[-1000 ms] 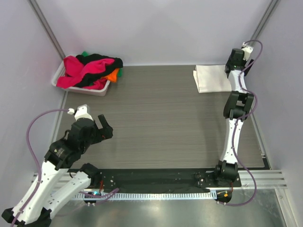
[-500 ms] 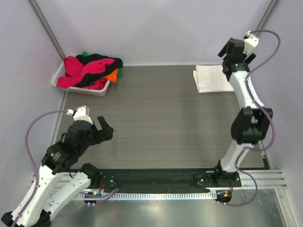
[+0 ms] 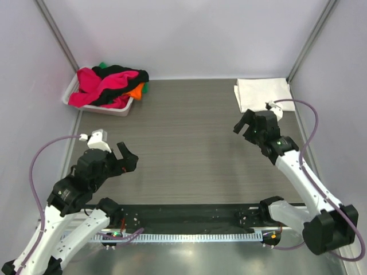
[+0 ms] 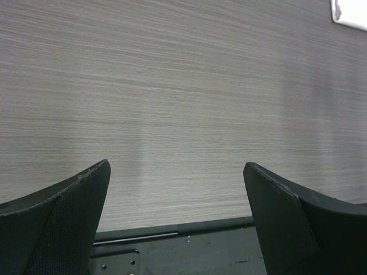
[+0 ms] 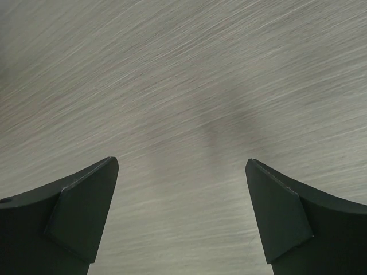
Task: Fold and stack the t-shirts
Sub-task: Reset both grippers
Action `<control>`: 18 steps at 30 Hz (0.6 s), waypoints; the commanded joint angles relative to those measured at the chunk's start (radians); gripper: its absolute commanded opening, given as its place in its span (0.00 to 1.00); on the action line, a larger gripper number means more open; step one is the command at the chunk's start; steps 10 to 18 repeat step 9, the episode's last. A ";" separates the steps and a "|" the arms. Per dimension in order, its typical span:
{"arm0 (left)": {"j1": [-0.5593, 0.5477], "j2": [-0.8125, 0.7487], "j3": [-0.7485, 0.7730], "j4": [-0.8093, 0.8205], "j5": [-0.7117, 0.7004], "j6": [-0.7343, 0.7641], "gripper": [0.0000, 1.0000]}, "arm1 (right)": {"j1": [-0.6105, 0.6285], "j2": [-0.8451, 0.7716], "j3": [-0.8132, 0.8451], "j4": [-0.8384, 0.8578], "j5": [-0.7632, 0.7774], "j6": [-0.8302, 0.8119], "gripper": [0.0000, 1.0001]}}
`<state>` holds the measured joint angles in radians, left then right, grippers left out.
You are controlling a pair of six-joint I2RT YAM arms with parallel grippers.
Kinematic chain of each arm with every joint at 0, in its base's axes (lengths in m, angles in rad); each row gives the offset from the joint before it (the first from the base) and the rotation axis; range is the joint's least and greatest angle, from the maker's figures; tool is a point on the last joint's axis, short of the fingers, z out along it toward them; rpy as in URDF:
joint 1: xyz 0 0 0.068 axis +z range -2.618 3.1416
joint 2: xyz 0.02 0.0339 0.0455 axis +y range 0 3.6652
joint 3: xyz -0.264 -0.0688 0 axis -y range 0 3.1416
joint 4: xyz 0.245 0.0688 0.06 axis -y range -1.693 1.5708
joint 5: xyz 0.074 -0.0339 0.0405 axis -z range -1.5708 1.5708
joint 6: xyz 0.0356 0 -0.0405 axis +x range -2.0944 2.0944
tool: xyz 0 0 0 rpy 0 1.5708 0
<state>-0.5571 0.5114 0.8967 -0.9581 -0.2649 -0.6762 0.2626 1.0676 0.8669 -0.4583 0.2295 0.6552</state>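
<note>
While both arms are hanging over the wood-grain table (image 3: pixel 189 143), neither is carrying anything: the left gripper (image 3: pixel 127 156) is sitting near-left with its jaws spread wide and empty, and the right gripper (image 3: pixel 245 127) is hovering right of centre, equally wide open, with only table grain showing between its fingers in the wrist view. One white t-shirt (image 3: pixel 259 93) is lying folded flat at the far right corner, well apart from the left gripper. A heap of t-shirts (image 3: pixel 109 86), magenta, black, orange and a scrap of green, is spilling over the white bin (image 3: pixel 109 110) at the far left. Judging from this, one fold is done and the fetching of the next shirt is in hand. The left arm is looking the better placed: it is needing to reach far-left, pinch a single top layer, probably magenta or black, and lift it free without dragging its neighbours or tipping the bin, then spread it mid-table.
</note>
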 commanded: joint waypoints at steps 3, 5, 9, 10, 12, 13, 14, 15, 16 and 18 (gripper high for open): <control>-0.003 -0.034 -0.007 0.050 0.001 0.015 1.00 | 0.004 -0.223 -0.068 -0.086 -0.068 0.035 1.00; -0.003 -0.039 -0.004 0.044 0.001 0.020 1.00 | 0.004 -0.265 -0.088 -0.101 -0.078 0.043 1.00; -0.003 -0.017 0.010 0.032 -0.019 0.018 1.00 | 0.004 -0.316 -0.077 -0.157 -0.088 0.038 1.00; -0.003 -0.017 0.010 0.032 -0.019 0.018 1.00 | 0.004 -0.316 -0.077 -0.157 -0.088 0.038 1.00; -0.003 -0.017 0.010 0.032 -0.019 0.018 1.00 | 0.004 -0.316 -0.077 -0.157 -0.088 0.038 1.00; -0.003 -0.017 0.010 0.032 -0.019 0.018 1.00 | 0.004 -0.316 -0.077 -0.157 -0.088 0.038 1.00; -0.003 -0.017 0.010 0.032 -0.019 0.018 1.00 | 0.004 -0.316 -0.077 -0.157 -0.088 0.038 1.00; -0.003 -0.017 0.010 0.032 -0.019 0.018 1.00 | 0.004 -0.316 -0.077 -0.157 -0.088 0.038 1.00; -0.003 -0.017 0.010 0.032 -0.019 0.018 1.00 | 0.004 -0.316 -0.077 -0.157 -0.088 0.038 1.00; -0.003 -0.017 0.010 0.032 -0.019 0.018 1.00 | 0.004 -0.316 -0.077 -0.157 -0.088 0.038 1.00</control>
